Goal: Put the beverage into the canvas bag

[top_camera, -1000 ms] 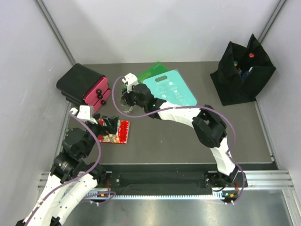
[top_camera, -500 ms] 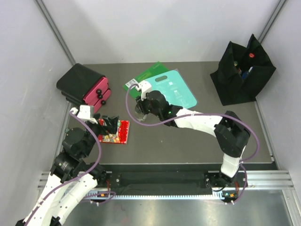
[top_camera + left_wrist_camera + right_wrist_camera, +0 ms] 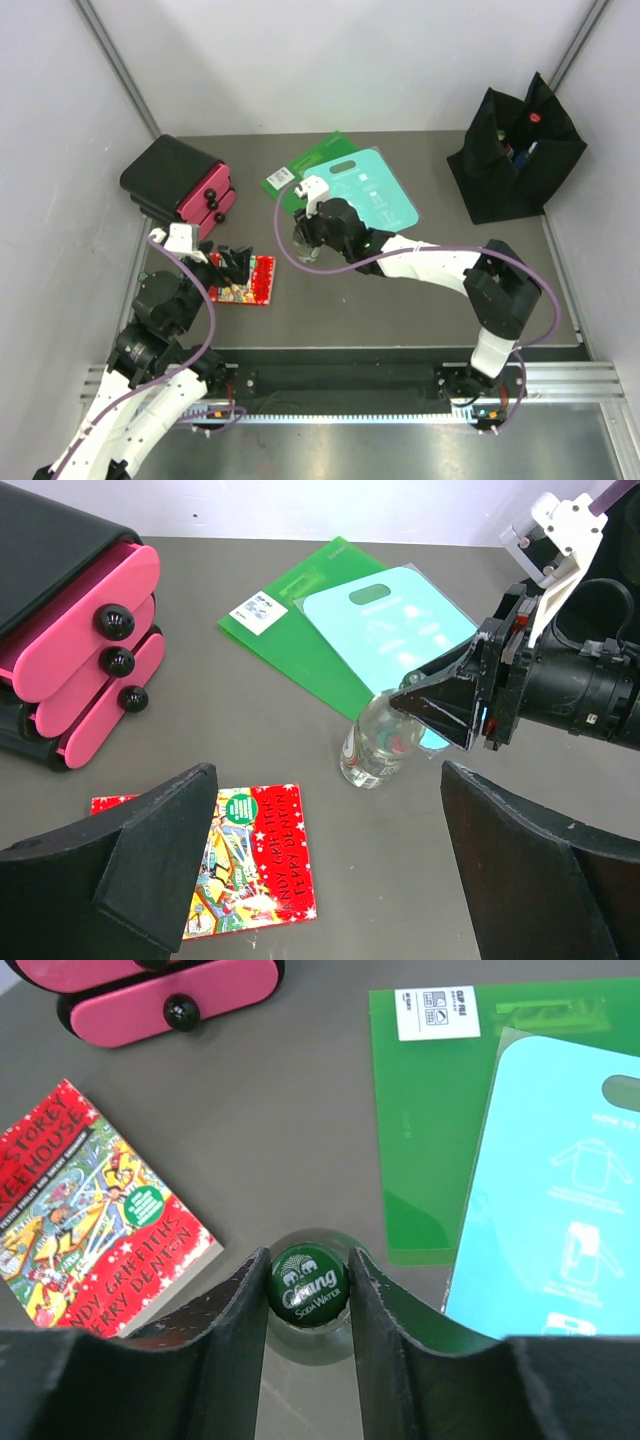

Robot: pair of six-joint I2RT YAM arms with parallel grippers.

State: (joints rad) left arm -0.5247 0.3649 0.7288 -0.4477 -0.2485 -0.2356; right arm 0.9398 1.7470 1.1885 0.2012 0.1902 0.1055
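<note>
**Thin grip at the cap, long carry to a floppy bag**

Starting at your left, there is one black drawer case (image 3: 178, 185) with three pink drawers, each with one black knob. It plays no part here. Next comes your left gripper (image 3: 236, 262), jaws wide apart and holding nothing, above the one red book (image 3: 245, 282). It sits near the bottle, so keep it parked and the carry will move away from it.

In the middle is the one beverage bottle (image 3: 372, 748), clear with a green cap, upright by the near corner of the green folder. I cannot tell whether its base rests on the table (image 3: 400, 300) or hangs just above it. Your right gripper (image 3: 306, 1282) is clamped on its top, one finger pressing each side of the cap.

This is the main risk. With so high and narrow a hold, the body may swing or slip free if you move fast.

Behind it lie one green folder (image 3: 318, 155) and one teal board (image 3: 375, 195) overlapping it.

Far right, well apart from the bottle, stands the one canvas bag (image 3: 495, 190). Its soft rim may catch the bottle's base if you come in low. Things already lie inside the bag, one red-capped, though I cannot count them, and they may block the drop.
</note>
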